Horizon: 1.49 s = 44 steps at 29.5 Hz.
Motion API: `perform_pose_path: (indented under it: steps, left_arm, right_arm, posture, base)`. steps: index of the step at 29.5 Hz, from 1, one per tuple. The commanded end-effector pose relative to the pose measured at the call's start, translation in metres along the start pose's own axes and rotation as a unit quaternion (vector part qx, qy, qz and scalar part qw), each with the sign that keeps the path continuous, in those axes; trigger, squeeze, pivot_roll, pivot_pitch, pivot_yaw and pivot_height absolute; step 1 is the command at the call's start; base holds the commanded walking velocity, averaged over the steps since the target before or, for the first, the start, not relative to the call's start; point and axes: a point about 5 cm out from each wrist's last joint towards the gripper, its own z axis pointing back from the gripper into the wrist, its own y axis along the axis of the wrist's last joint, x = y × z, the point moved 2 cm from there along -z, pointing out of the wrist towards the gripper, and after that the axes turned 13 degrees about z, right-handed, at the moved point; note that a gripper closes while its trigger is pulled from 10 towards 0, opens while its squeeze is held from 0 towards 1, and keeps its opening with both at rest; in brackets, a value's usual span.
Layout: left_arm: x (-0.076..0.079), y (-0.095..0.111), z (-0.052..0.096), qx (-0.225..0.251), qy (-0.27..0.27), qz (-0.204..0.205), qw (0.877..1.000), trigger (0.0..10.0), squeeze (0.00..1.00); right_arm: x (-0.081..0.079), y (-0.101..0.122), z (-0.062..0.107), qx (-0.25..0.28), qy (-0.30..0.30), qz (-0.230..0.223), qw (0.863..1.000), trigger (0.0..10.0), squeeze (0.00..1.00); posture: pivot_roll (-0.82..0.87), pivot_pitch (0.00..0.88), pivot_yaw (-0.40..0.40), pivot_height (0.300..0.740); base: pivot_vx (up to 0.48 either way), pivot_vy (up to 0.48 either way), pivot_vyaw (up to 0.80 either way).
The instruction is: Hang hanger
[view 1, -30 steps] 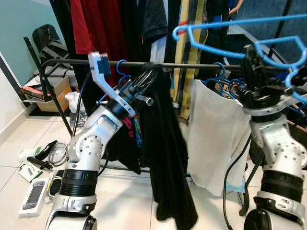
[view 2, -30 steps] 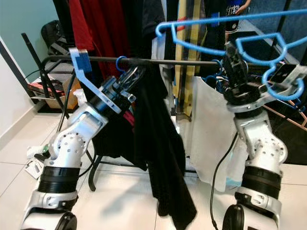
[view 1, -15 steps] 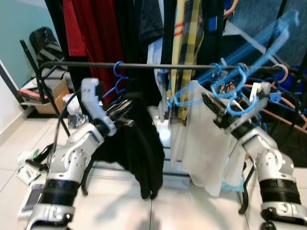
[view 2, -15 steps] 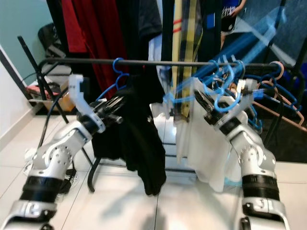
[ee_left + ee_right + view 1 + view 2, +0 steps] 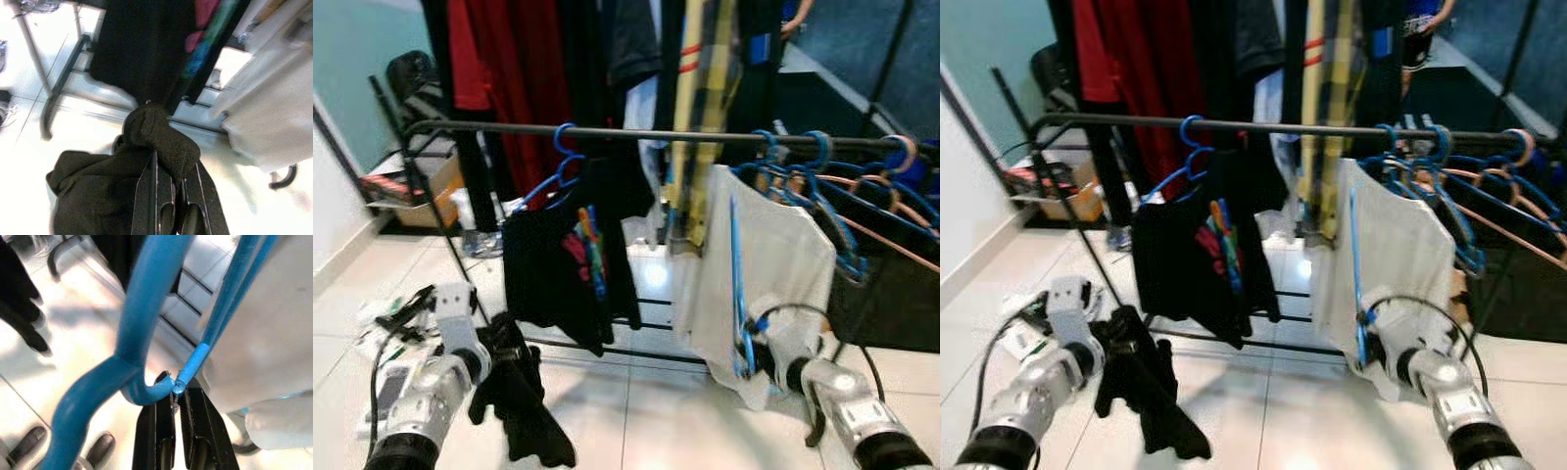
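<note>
Low on the robot's right, the right gripper [image 5: 744,345] clamps the bottom of a blue hanger [image 5: 736,284] that stands upright in front of a white cloth [image 5: 766,264]. Above it runs a black rail [image 5: 636,134] of a clothes rack, where more blue hangers [image 5: 822,186] hook on beside the white cloth and a black T-shirt [image 5: 563,264] with a coloured print hangs from its own blue hook. Low on the other side, the left gripper [image 5: 504,354] grips a dark garment [image 5: 524,401] that droops toward the tiled floor [image 5: 646,421]. Beyond that arm, small items lie scattered on the tiles; what they are is hard to tell.

From the left wrist, the two black fingers [image 5: 156,196] pinch a thick fold of the dark garment [image 5: 161,142], the rest bunched beneath them; ahead hang the black T-shirt [image 5: 142,44] and the white cloth [image 5: 274,112].

From the right wrist, the black fingers [image 5: 156,431] close on the hanger's [image 5: 146,308] lower bend, with the white cloth [image 5: 274,333] just beside it.
</note>
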Motion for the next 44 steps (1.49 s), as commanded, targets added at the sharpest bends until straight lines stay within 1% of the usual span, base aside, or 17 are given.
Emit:
perform_pose_path:
  steps: [1,2,4,5,7,8,13,16,18,19,20,21,22,25,29,35,44]
  left_arm:
    - [-0.008,-0.022,-0.001,-0.033,0.024,-0.016,0.999,10.0,0.0]
    - [-0.008,-0.022,-0.001,-0.033,0.024,-0.016,0.999,10.0,0.0]
    - [-0.016,-0.056,0.002,-0.089,0.053,-0.025,0.994,10.0,0.0]
    - [-0.016,-0.056,0.002,-0.089,0.053,-0.025,0.994,10.0,0.0]
    - [-0.019,-0.073,0.007,-0.117,0.07,-0.026,0.99,10.0,0.0]
    - [-0.02,-0.076,0.008,-0.131,0.073,-0.046,0.988,10.0,0.0]
    - [-0.02,-0.08,0.007,-0.142,0.084,-0.041,0.985,10.0,0.0]
    - [-0.027,-0.099,0.016,-0.189,0.104,-0.071,0.974,10.0,0.0]
    - [-0.028,-0.104,0.018,-0.203,0.107,-0.076,0.97,10.0,0.0]
    - [-0.03,-0.109,0.02,-0.215,0.115,-0.085,0.966,10.0,0.0]
    - [-0.03,-0.109,0.02,-0.215,0.115,-0.085,0.966,10.0,0.0]
    - [-0.03,-0.114,0.022,-0.223,0.121,-0.085,0.964,10.0,0.0]
    - [-0.029,-0.118,0.023,-0.232,0.122,-0.094,0.961,10.0,0.0]
    - [-0.016,-0.132,0.022,-0.252,0.105,-0.121,0.955,10.0,0.0]
    - [-0.007,-0.137,0.019,-0.256,0.095,-0.131,0.953,10.0,0.0]
    - [-0.003,-0.136,0.015,-0.248,0.112,-0.116,0.955,10.0,0.0]
    - [0.0,-0.137,0.014,-0.245,0.104,-0.125,0.956,10.0,0.0]
  right_arm:
    - [-0.025,-0.019,-0.008,-0.036,0.022,0.003,0.999,10.0,0.0]
    - [-0.025,-0.019,-0.008,-0.036,0.022,0.003,0.999,10.0,0.0]
    - [-0.05,-0.034,-0.014,-0.065,0.025,-0.051,0.996,10.0,0.0]
    - [-0.05,-0.034,-0.014,-0.065,0.025,-0.051,0.996,10.0,0.0]
    - [-0.059,-0.034,-0.018,-0.071,0.031,-0.081,0.994,10.0,0.0]
    - [-0.062,-0.032,-0.02,-0.067,0.027,-0.095,0.993,10.0,0.0]
    - [-0.065,-0.023,-0.026,-0.049,0.015,-0.109,0.993,10.0,0.0]
    - [-0.07,-0.024,-0.03,-0.048,-0.021,-0.182,0.982,10.0,0.0]
    - [-0.074,-0.03,-0.028,-0.061,-0.027,-0.19,0.979,10.0,0.0]
    - [-0.082,-0.038,-0.027,-0.088,-0.016,-0.171,0.981,10.0,0.0]
    - [-0.082,-0.038,-0.027,-0.088,-0.016,-0.171,0.981,10.0,0.0]
    - [-0.086,-0.041,-0.027,-0.1,-0.01,-0.136,0.986,10.0,0.0]
    - [-0.088,-0.042,-0.027,-0.103,-0.008,-0.133,0.986,10.0,0.0]
    - [-0.093,-0.046,-0.026,-0.116,-0.008,-0.141,0.983,10.0,0.0]
    - [-0.091,-0.047,-0.026,-0.12,-0.018,-0.155,0.981,10.0,0.0]
    - [-0.089,-0.045,-0.027,-0.119,-0.017,-0.149,0.982,10.0,0.0]
    - [-0.088,-0.043,-0.028,-0.118,-0.019,-0.146,0.982,10.0,0.0]
  posture:
    - [-0.08,0.0,0.028,0.74]
    - [-0.08,0.0,0.028,0.74]
    - [-0.07,0.0,0.029,0.74]
    - [-0.07,0.0,0.029,0.74]
    - [-0.07,0.0,0.03,0.74]
    - [-0.07,0.0,0.029,0.74]
    - [-0.04,0.0,0.02,0.74]
    - [-0.03,0.0,0.022,0.74]
    - [-0.01,0.0,0.014,0.74]
    - [0.0,0.0,0.008,0.74]
    - [0.0,0.0,0.008,0.74]
    - [0.0,0.0,0.008,0.74]
    - [0.0,0.0,0.008,0.74]
    - [0.0,0.0,0.0,0.74]
    - [0.0,0.0,-0.002,0.74]
    - [0.0,0.0,-0.01,0.74]
    - [0.0,0.0,-0.004,0.74]
  base:
    - [0.0,0.0,0.78]
    - [0.0,0.0,0.78]
    - [0.0,0.0,0.78]
    - [0.0,0.0,0.78]
    - [0.0,0.0,0.78]
    - [0.0,0.0,0.79]
    - [0.0,0.0,0.79]
    - [0.0,0.0,0.79]
    - [0.0,0.0,0.79]
    - [0.0,0.0,0.79]
    - [0.0,0.0,0.79]
    - [0.0,0.0,0.79]
    - [0.0,0.0,0.78]
    - [0.0,0.0,0.79]
    - [0.0,0.0,0.79]
    - [0.0,0.0,0.79]
    - [-0.267,0.0,0.78]
